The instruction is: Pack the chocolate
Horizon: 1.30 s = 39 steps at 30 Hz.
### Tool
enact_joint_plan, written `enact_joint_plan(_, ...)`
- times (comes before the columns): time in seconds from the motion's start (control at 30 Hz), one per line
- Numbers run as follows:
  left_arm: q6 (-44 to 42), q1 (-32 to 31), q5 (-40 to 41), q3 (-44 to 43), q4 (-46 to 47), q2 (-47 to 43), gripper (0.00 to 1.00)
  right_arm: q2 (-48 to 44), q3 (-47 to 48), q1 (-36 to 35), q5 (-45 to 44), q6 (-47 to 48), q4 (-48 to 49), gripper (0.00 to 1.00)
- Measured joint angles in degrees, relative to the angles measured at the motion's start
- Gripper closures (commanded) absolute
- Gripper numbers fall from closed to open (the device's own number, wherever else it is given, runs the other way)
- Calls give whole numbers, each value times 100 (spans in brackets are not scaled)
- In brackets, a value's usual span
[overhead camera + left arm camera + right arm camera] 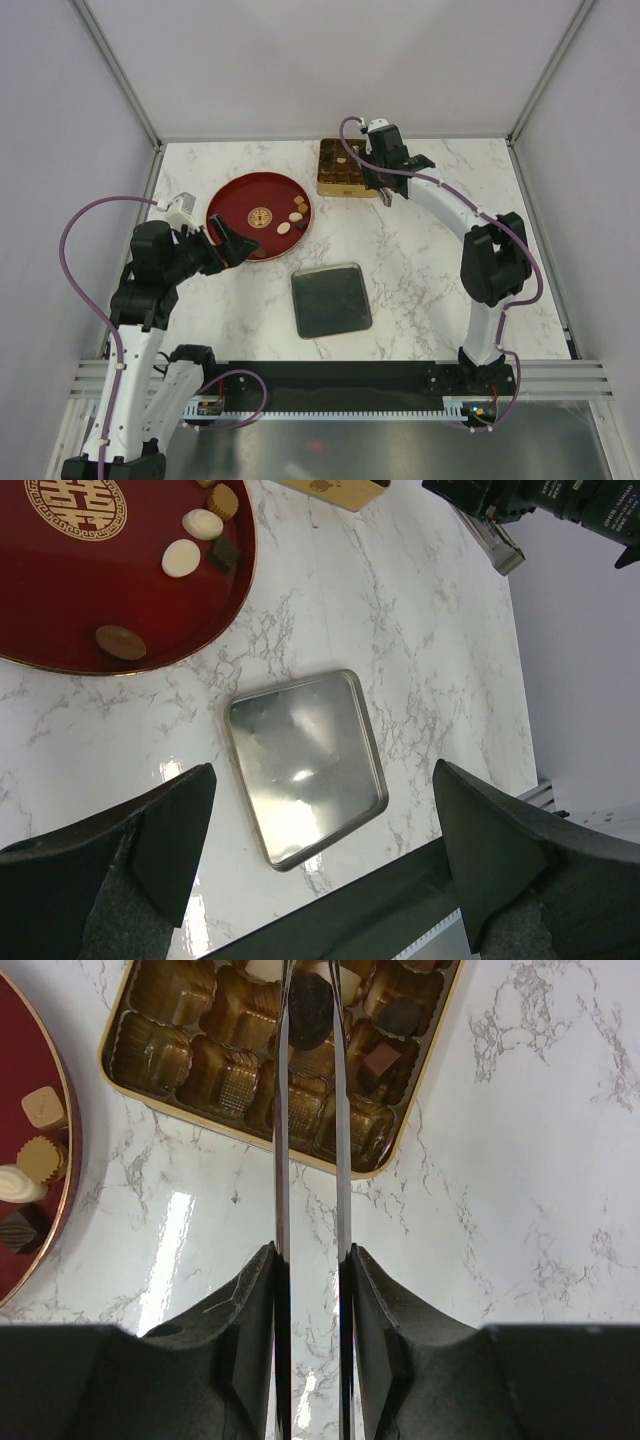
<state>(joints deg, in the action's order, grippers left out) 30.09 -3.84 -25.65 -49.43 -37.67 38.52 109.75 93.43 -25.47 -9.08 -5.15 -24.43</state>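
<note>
Presently, on the white marbled table (430, 250): red dish (232, 205) at left-centre, with a round gold emblem (263, 214) in its middle. Toward the near edge and to the right of the dish, a square grey metal lid (332, 300), lying flat and apart from it. At the far side, an open gold tin (158, 1048), divided into moulded cavities, most of them vacant.

Left gripper (238, 245): hovering above the near rim of the red dish, jaws spread wide, nothing between them.

Right gripper (311, 985): positioned over the gold tin and fitted with two long thin blades. Blades opening around one dark round chocolate piece (310, 1015) above the tin's cavities. Cannot tell whether seated in a cavity or clear of it.

Remaining chocolate (203, 523): clustered on the right part of the red dish.
- Two cream rounds, one dark square and one gold-cupped piece, close together.
- One brown round (120, 640) apart from these, nearer the dish's rim.

Already in the tin, right of the blades: a second dark round (400, 1015) and a light brown square (380, 1058).
</note>
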Motion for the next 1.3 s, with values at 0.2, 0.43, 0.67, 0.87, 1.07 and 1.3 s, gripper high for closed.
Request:
enact_joint_plan(0.2, 0, 0, 2, -2, 0, 0, 2, 94, -33, 15, -20, 2, -11, 59)
enact_joint_plan(0.43, 0, 0, 2, -2, 0, 0, 2, 238, -42, 15, -57, 50, -2, 55)
enact_joint_plan(0.67, 0, 0, 2, -2, -2, 0, 2, 306, -24, 15, -118, 92, -7, 53)
enact_joint_plan(0.87, 0, 0, 2, -2, -2, 0, 2, 317, 125, 15, -157, 138, -11, 52)
enact_joint_plan(1.07, 2, 0, 2, -2, -7, -22, 2, 302, 175, 20, -111, 149, -20, 53)
enact_joint_plan(1.3, 2, 0, 2, -48, -50, -125, 2, -90, 109, -149, 190, 87, -87, 53)
